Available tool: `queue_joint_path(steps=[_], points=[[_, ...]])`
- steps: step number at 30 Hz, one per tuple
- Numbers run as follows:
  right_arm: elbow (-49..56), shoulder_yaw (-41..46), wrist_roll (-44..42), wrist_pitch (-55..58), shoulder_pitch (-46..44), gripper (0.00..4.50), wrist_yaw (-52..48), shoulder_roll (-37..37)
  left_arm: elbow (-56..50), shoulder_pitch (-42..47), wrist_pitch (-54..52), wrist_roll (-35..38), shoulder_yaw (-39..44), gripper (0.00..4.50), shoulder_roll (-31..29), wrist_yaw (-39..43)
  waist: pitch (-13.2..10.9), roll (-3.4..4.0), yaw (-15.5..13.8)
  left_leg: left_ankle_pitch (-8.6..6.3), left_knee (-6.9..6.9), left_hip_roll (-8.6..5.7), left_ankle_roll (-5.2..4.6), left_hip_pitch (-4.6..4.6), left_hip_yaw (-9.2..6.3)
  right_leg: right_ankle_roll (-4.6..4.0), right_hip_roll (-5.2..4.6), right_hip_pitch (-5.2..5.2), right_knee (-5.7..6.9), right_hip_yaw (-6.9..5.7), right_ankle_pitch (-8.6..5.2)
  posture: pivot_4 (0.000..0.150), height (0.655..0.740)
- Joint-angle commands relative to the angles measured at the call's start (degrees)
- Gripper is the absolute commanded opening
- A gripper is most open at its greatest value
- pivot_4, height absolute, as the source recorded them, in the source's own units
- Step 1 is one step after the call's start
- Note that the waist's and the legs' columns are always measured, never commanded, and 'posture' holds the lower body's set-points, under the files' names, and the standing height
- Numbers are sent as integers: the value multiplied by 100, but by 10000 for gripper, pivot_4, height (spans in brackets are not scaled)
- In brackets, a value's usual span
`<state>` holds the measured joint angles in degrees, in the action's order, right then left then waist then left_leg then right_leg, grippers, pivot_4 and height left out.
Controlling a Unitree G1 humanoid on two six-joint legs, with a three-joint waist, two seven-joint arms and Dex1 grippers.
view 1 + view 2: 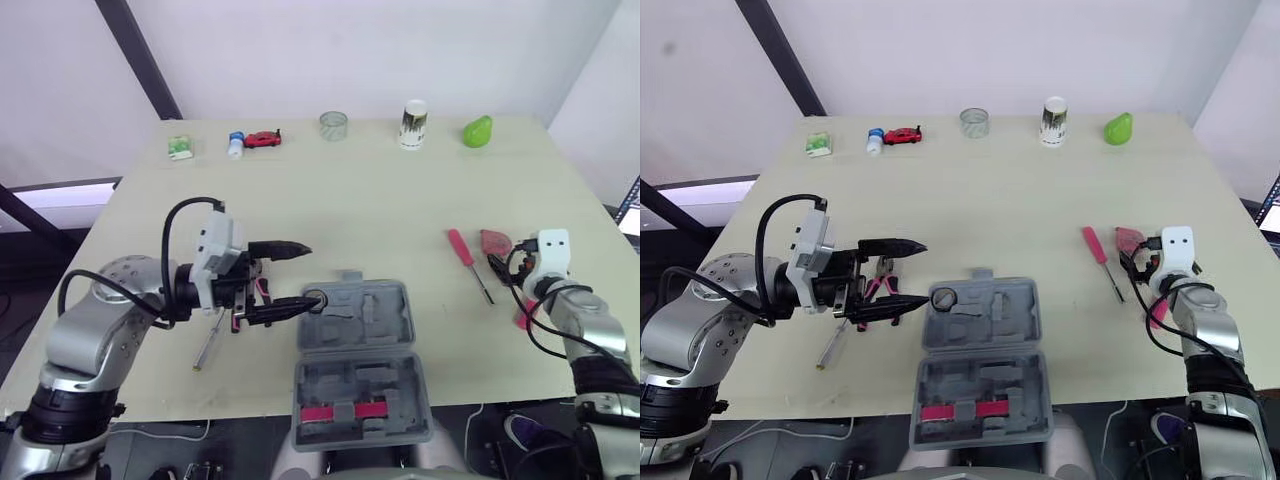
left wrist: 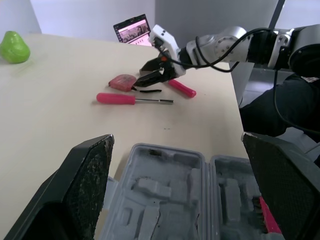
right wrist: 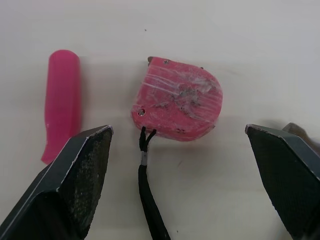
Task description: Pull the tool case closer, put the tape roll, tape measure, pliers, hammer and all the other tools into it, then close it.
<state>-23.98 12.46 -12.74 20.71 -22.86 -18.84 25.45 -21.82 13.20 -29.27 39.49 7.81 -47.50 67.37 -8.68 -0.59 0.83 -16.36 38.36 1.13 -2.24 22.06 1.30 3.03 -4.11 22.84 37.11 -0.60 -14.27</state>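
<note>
Mid-packing, the right end effector (image 3: pixel 178 131) (wide open and empty, like the left end effector (image 1: pixel 307 275) at the case (image 1: pixel 365 340)) must next close on the tape measure (image 3: pixel 180 105) just ahead.

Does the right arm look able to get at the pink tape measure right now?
Probably yes. The right tool faces the tape measure with its fingers spread wider than it, and nothing covers it. The pink handle lies apart, beside it.

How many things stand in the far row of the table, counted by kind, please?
Cups: 2, clear cup and white cup
Bottles: 1, small bottle
Toy cars: 1, red car
Pears: 1, green pear
Boxes: 1, green box
Total: 6
</note>
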Motion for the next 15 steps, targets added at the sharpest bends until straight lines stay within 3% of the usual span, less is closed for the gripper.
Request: queue_joint_path(steps=[1,15], points=[[-68,78,40,-123,-115,45000,171,-75,-139,65,68,65,15,43760,-33,62,0,0,1,0,0,0,0,0,0,0,0,0,0,0,0,1500,7400],[-975,199,62,-285,-557,45000,726,-490,-69,238,138,32,-33,43760,101,-59,0,0,6,4,0,1,7,-2,2,0,2,-1,1,4,0,1500,7400]])
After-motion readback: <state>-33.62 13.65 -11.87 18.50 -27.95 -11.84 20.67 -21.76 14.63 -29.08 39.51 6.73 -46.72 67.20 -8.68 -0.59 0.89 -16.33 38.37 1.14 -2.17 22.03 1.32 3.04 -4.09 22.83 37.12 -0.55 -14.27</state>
